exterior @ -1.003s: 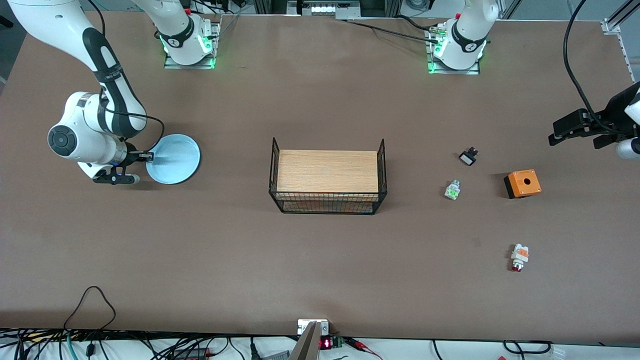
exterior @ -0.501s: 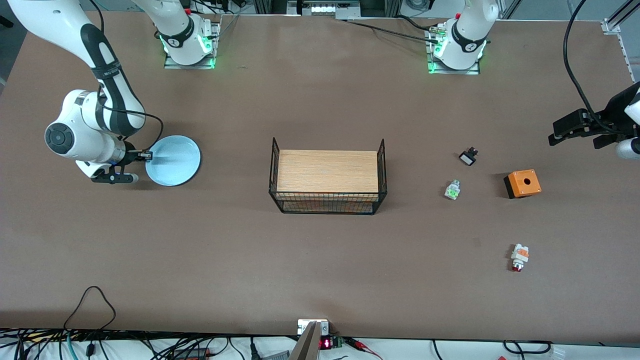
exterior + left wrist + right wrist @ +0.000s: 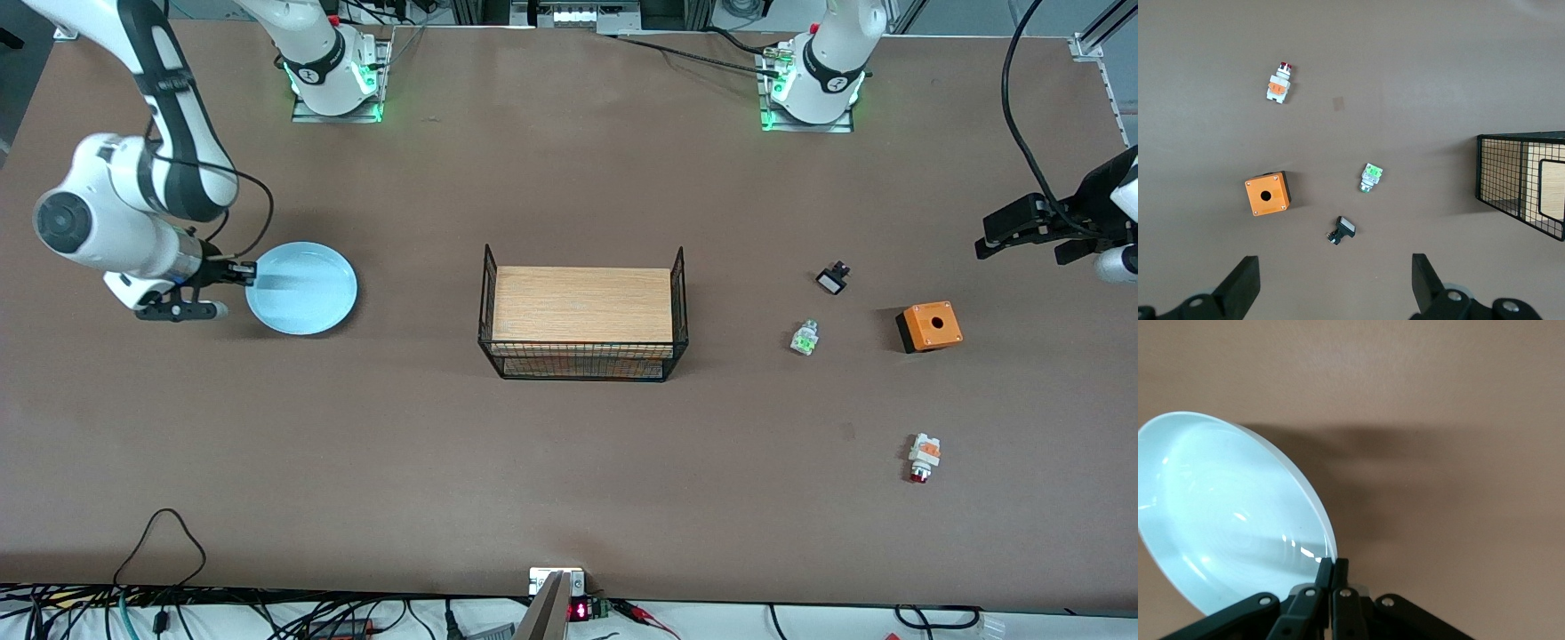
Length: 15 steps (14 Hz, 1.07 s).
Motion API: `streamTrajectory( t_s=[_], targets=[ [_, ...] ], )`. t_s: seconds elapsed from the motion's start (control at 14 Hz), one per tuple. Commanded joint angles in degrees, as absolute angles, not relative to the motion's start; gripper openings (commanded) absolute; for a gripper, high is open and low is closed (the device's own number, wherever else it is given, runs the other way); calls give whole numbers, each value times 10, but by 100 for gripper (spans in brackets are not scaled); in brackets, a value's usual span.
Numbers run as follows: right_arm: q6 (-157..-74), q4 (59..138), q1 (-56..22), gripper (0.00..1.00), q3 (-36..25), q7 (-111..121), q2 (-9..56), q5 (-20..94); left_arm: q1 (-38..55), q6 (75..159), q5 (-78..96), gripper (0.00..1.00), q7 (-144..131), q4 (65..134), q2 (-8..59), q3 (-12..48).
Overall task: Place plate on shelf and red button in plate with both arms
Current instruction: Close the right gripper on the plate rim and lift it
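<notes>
The pale blue plate (image 3: 302,287) is at the right arm's end of the table. My right gripper (image 3: 246,273) is shut on its rim and holds it tilted above the table; the right wrist view shows the plate (image 3: 1225,513) with the jaws pinching its edge (image 3: 1331,570). The red button (image 3: 923,457), white with an orange block and a dark red cap, lies on the table near the left arm's end, nearer the front camera than the other small parts; it also shows in the left wrist view (image 3: 1279,83). My left gripper (image 3: 1022,229) is open and empty, waiting high over the table's edge.
A black wire basket with a wooden top (image 3: 582,311) stands mid-table. An orange box with a round hole (image 3: 929,326), a green-and-clear part (image 3: 804,339) and a small black part (image 3: 832,279) lie toward the left arm's end.
My right gripper has risen and drawn toward the right arm's end of the table, taking the plate's rim with it; the plate is now tilted off the table. The left arm has not moved.
</notes>
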<state>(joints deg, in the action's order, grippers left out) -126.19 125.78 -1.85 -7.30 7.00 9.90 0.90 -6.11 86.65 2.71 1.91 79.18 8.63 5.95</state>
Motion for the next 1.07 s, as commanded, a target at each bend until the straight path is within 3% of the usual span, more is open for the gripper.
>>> streamTrajectory(
  t_s=[0.0, 0.29, 1.0],
  targets=[
    [-1218, 1231, -25, 0, -69, 68, 74, 15, -60, 856, 32, 100, 29, 770, 95, 57],
    [-1127, 1135, -40, 0, -69, 52, 74, 17, -60, 856, 32, 100, 29, 770, 95, 57],
    [-927, 962, -104, 0, -69, -130, 73, 161, -59, 856, 33, 100, 28, 770, 95, 58]
  ],
)
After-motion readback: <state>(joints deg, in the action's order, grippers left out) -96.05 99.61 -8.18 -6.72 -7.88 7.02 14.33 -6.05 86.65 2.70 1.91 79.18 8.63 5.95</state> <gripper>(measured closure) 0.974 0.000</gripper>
